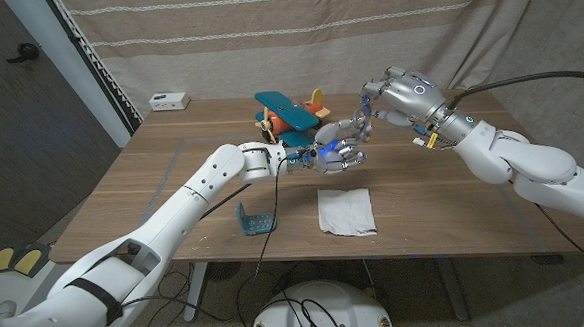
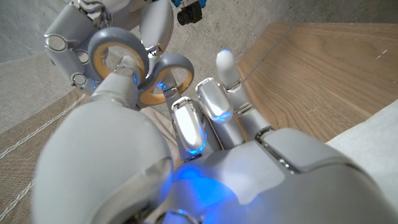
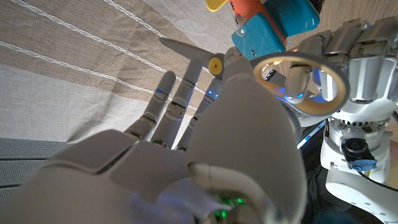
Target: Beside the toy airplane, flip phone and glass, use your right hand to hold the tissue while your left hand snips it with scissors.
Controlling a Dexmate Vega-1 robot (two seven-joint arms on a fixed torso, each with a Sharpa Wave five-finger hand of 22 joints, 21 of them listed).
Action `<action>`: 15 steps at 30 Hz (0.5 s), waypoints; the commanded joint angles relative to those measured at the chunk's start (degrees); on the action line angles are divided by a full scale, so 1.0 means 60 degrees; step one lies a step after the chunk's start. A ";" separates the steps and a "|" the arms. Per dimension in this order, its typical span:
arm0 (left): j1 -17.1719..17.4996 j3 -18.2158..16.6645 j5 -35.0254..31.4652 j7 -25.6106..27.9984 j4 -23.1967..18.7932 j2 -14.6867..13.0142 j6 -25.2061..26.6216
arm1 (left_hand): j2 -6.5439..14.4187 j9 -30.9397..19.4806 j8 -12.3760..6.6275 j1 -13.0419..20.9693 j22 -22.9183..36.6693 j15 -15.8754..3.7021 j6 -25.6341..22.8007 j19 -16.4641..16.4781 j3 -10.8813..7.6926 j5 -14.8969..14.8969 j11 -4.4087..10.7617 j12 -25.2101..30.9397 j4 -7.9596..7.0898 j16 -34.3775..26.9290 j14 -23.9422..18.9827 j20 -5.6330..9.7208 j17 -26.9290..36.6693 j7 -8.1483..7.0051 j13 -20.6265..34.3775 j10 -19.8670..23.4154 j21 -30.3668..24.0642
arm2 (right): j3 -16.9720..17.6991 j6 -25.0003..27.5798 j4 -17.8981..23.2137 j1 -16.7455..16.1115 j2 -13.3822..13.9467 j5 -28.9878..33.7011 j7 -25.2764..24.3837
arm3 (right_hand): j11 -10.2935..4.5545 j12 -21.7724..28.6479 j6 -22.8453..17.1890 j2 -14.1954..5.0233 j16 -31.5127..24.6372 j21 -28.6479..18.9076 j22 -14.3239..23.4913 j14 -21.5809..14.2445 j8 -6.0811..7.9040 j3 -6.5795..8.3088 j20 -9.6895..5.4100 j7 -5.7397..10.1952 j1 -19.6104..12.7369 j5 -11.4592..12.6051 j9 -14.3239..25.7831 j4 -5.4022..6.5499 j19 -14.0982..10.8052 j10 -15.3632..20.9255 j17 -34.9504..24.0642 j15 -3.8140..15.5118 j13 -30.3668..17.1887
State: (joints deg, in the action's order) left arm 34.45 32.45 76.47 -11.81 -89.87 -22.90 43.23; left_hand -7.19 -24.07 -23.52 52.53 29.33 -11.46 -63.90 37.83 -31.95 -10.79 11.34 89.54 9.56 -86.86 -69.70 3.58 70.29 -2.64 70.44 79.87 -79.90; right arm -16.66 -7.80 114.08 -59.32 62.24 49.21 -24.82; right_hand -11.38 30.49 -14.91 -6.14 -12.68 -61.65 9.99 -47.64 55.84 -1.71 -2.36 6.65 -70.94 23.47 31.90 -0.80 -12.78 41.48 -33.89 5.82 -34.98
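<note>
Two hands are being brought together above the wooden table (image 1: 164, 195), out in front of the toy airplane (image 1: 287, 115), and the scissors (image 3: 216, 64) are being held up between them. In the right wrist view one grey ring with a yellowish lining is being threaded by a finger of the left hand (image 1: 334, 157), so the scissors are being gripped by that hand at the handle end. In the left wrist view both rings (image 2: 176, 62) are being shown just past its fingers.

The blades are being pointed away from the left hand, along the right hand (image 1: 389, 96). The long axis is being run from one hand to the other, with the tip sticking out past the right hand's fingertips towards the curtain (image 1: 265, 25). The right hand's fingers are being kept nearly straight beside the blades, thumb close by the yellow pivot. Whether the blades are actually being pinched cannot be told.

The tissue (image 1: 346, 211) is being left flat on the table near the front edge, below the hands and touched by neither. A small blue thing, seemingly the flip phone (image 1: 256, 219), is being stood just to its left. Dark marks on the white box (image 1: 170, 100) at the far edge are too small to be read.
</note>
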 commanded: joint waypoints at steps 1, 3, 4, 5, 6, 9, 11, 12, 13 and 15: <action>-0.0031 0.0014 -0.0126 -0.0104 0.0066 0.0018 -0.0055 | 0.0364 -0.2295 -0.0054 0.0276 -0.0017 -0.0026 -0.0354 -0.0035 -0.0301 0.0016 0.0137 0.0073 -0.0140 0.0007 0.0020 0.1372 0.0025 0.0157 0.0022 -0.0103 -0.0111 | 0.0058 0.0233 0.0021 -0.0051 0.0122 0.0087 0.0018 | 0.0027 -0.0289 0.0179 -0.0374 0.0171 0.0137 0.0004 0.0268 -0.0341 0.0109 -0.0546 -0.0075 0.0732 0.0145 -0.0278 0.0350 -0.0039 -0.0322 0.0157 0.1294 0.0297; -0.0009 0.0002 -0.0137 -0.0109 0.0055 0.0021 -0.0086 | 0.0355 -0.2302 -0.0041 0.0275 -0.0032 -0.0026 -0.0352 -0.0034 -0.0327 0.0019 0.0137 0.0073 -0.0136 0.0008 0.0023 0.1373 0.0025 0.0134 0.0022 -0.0101 -0.0146 | 0.0068 0.0275 0.0029 -0.0063 0.0146 0.0080 0.0051 | 0.0020 -0.0342 0.0212 -0.0368 0.0219 0.0186 0.0000 0.0369 -0.0447 0.0104 -0.0540 -0.0091 0.0765 0.0180 -0.0369 0.0361 -0.0049 -0.0346 0.0224 0.1300 0.0362; -0.0001 0.0001 -0.0152 -0.0124 0.0051 0.0019 -0.0108 | 0.0352 -0.2310 -0.0042 0.0273 -0.0029 -0.0026 -0.0351 -0.0033 -0.0331 0.0019 0.0135 0.0071 -0.0135 0.0009 0.0024 0.1373 0.0024 0.0142 0.0022 -0.0109 -0.0155 | 0.0076 0.0304 0.0037 -0.0071 0.0159 0.0075 0.0077 | 0.0058 -0.0426 0.0268 -0.0357 0.0251 0.0230 -0.0003 0.0461 -0.0545 0.0093 -0.0536 -0.0146 0.0803 0.0205 -0.0443 0.0375 -0.0053 -0.0470 0.0276 0.1296 0.0414; 0.0009 -0.0001 -0.0164 -0.0163 0.0054 0.0020 -0.0137 | 0.0346 -0.2325 -0.0037 0.0268 -0.0047 -0.0025 -0.0338 -0.0058 -0.0344 0.0023 0.0133 0.0066 -0.0135 0.0011 0.0029 0.1373 0.0024 0.0132 0.0022 -0.0125 -0.0158 | 0.0085 0.0355 0.0057 -0.0085 0.0169 0.0079 0.0117 | 0.0050 -0.0492 0.0295 -0.0350 0.0252 0.0275 -0.0004 0.0512 -0.0630 0.0070 -0.0508 -0.0162 0.0873 0.0224 -0.0514 0.0408 -0.0052 -0.0551 0.0314 0.1295 0.0464; 0.0040 -0.0021 -0.0157 -0.0163 0.0049 0.0034 -0.0178 | 0.0342 -0.2301 -0.0021 0.0265 -0.0053 -0.0025 -0.0360 -0.0071 -0.0360 0.0025 0.0135 0.0066 -0.0135 0.0014 0.0036 0.1373 0.0024 0.0122 0.0022 -0.0126 -0.0177 | 0.0089 0.0417 0.0064 -0.0100 0.0159 0.0107 0.0108 | 0.0061 -0.0567 0.0372 -0.0330 0.0235 0.0326 -0.0004 0.0569 -0.0738 0.0031 -0.0459 -0.0146 0.0964 0.0235 -0.0586 0.0443 -0.0038 -0.0649 0.0335 0.1278 0.0516; 0.0068 -0.0010 -0.0260 -0.0203 -0.0009 -0.0002 -0.0275 | 0.0338 -0.2318 0.0002 0.0256 -0.0077 -0.0025 -0.0336 -0.0098 -0.0396 0.0030 0.0135 0.0065 -0.0137 0.0020 0.0051 0.1373 0.0025 0.0126 0.0023 -0.0133 -0.0214 | 0.0117 0.0571 0.0095 -0.0151 0.0159 0.0127 0.0126 | 0.0058 -0.0641 0.0452 -0.0337 0.0275 0.0404 -0.0006 0.0713 -0.0884 0.0004 -0.0415 -0.0173 0.1072 0.0271 -0.0692 0.0500 -0.0040 -0.0705 0.0424 0.1263 0.0594; 0.0093 -0.0004 -0.0346 -0.0268 -0.0051 -0.0031 -0.0377 | 0.0337 -0.2295 0.0018 0.0246 -0.0098 -0.0024 -0.0361 -0.0116 -0.0411 0.0033 0.0136 0.0064 -0.0141 0.0023 0.0059 0.1371 0.0024 0.0132 0.0023 -0.0136 -0.0224 | 0.0129 0.0669 0.0107 -0.0200 0.0142 0.0191 0.0024 | 0.0089 -0.0681 0.0513 -0.0352 0.0274 0.0449 -0.0008 0.0742 -0.0963 0.0004 -0.0384 -0.0188 0.1103 0.0295 -0.0743 0.0519 -0.0026 -0.0749 0.0463 0.1276 0.0630; 0.0107 -0.0006 -0.0374 -0.0304 -0.0065 -0.0042 -0.0420 | 0.0333 -0.2317 0.0020 0.0238 -0.0104 -0.0024 -0.0344 -0.0123 -0.0422 0.0036 0.0136 0.0029 -0.0144 0.0028 0.0070 0.1371 0.0024 0.0122 -0.0015 -0.0165 -0.0240 | 0.0140 0.0714 0.0129 -0.0219 0.0148 0.0176 0.0051 | 0.0086 -0.0693 0.0510 -0.0350 0.0263 0.0464 -0.0009 0.0742 -0.0981 -0.0001 -0.0378 -0.0185 0.1117 0.0301 -0.0760 0.0523 -0.0025 -0.0758 0.0469 0.1276 0.0643; 0.0142 -0.0035 -0.0356 -0.0253 -0.0092 -0.0035 -0.0447 | 0.0329 -0.2334 0.0018 0.0236 -0.0107 -0.0023 -0.0341 -0.0130 -0.0431 0.0038 0.0138 0.0026 -0.0143 0.0030 0.0078 0.1372 0.0024 0.0130 -0.0019 -0.0162 -0.0252 | 0.0142 0.0809 0.0149 -0.0243 0.0127 0.0235 0.0025 | 0.0092 -0.0696 0.0504 -0.0343 0.0254 0.0480 -0.0009 0.0746 -0.0999 -0.0009 -0.0367 -0.0193 0.1135 0.0306 -0.0778 0.0528 -0.0021 -0.0765 0.0475 0.1268 0.0643; 0.0149 -0.0023 -0.0422 -0.0273 -0.0133 -0.0071 -0.0494 | 0.0312 -0.2349 0.0032 0.0230 -0.0136 -0.0023 -0.0336 -0.0179 -0.0463 0.0045 0.0124 -0.0052 -0.0138 0.0039 0.0105 0.1375 0.0024 0.0091 -0.0110 -0.0202 -0.0273 | 0.0154 0.0899 0.0177 -0.0269 0.0140 0.0254 0.0040 | 0.0094 -0.0701 0.0497 -0.0351 0.0220 0.0503 -0.0009 0.0732 -0.1027 -0.0013 -0.0349 -0.0189 0.1156 0.0312 -0.0805 0.0532 -0.0021 -0.0779 0.0469 0.1267 0.0640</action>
State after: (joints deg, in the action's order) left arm 34.67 32.51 75.30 -12.69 -89.74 -22.87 42.14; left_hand -7.20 -24.03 -23.52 52.54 28.61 -11.75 -63.89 37.11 -33.20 -10.55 11.23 89.54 9.37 -86.79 -69.40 3.49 70.29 -2.65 70.21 79.74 -81.18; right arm -16.15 -5.14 114.42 -59.95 62.97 49.86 -24.64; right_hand -10.95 26.45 -11.94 -8.39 -11.40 -58.90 9.86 -43.67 49.89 -1.84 -2.36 5.54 -64.34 25.02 27.11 2.03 -12.79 37.02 -31.05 4.72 -31.05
